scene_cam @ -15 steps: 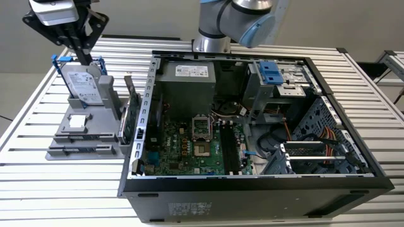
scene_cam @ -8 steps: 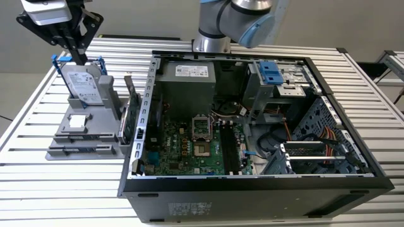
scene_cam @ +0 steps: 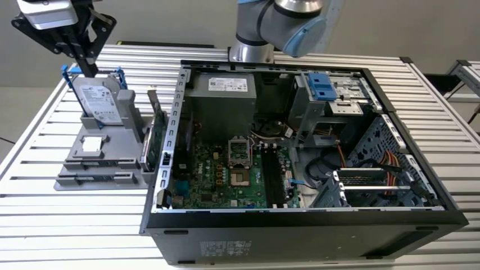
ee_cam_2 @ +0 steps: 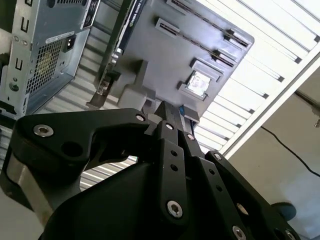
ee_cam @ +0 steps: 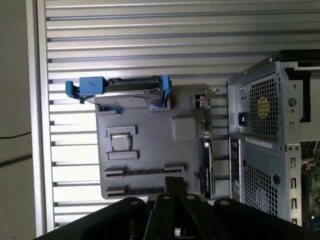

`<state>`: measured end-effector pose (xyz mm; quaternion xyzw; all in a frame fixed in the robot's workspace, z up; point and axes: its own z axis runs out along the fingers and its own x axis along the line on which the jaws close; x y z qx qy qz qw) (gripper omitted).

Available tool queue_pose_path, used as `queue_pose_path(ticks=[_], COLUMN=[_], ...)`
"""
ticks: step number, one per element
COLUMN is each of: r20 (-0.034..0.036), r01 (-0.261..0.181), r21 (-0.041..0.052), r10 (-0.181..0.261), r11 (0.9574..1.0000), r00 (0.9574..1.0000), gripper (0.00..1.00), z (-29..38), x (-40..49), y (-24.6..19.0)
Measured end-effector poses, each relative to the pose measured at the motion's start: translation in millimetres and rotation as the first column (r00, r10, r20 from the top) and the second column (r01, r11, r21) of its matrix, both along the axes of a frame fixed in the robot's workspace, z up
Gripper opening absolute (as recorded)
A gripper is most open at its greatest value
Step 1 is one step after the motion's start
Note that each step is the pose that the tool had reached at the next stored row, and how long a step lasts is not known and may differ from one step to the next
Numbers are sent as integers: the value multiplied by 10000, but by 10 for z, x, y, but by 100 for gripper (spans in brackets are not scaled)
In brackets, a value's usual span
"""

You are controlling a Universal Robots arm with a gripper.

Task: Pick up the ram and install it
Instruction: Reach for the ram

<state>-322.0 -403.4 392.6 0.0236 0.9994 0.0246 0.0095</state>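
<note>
My gripper (scene_cam: 91, 71) hangs at the exterior view's upper left, just over the top of the silver hard drive (scene_cam: 101, 101) that stands in the grey holder (scene_cam: 112, 147). Its black fingers (ee_cam_2: 169, 116) are shut together, and I see nothing between them. The ram looks like a thin dark strip lying edge-on in one of the holder's long front slots (ee_cam: 145, 171); I cannot tell it apart from the slot itself. In the first wrist view the gripper (ee_cam: 175, 184) is over the holder's slot end. The open computer case (scene_cam: 300, 225) lies at the exterior view's right, with dark memory slots (scene_cam: 271, 174) on its board.
A green expansion card (scene_cam: 152, 140) stands on edge between the holder and the case wall. A small square chip (ee_cam: 120, 141) rests in a holder pocket. The hard drive's blue bracket (ee_cam: 90, 86) sticks out at the holder's back. The slatted metal table (scene_cam: 45, 225) runs all around.
</note>
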Motion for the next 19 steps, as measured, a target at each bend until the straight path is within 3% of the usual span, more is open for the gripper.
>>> queue_pose_path(ticks=[19], r20=[0], r01=[-215], r21=[2], r10=[215], r11=[9998], r00=[9998], gripper=[0], z=[0], x=[-145], y=[-9])
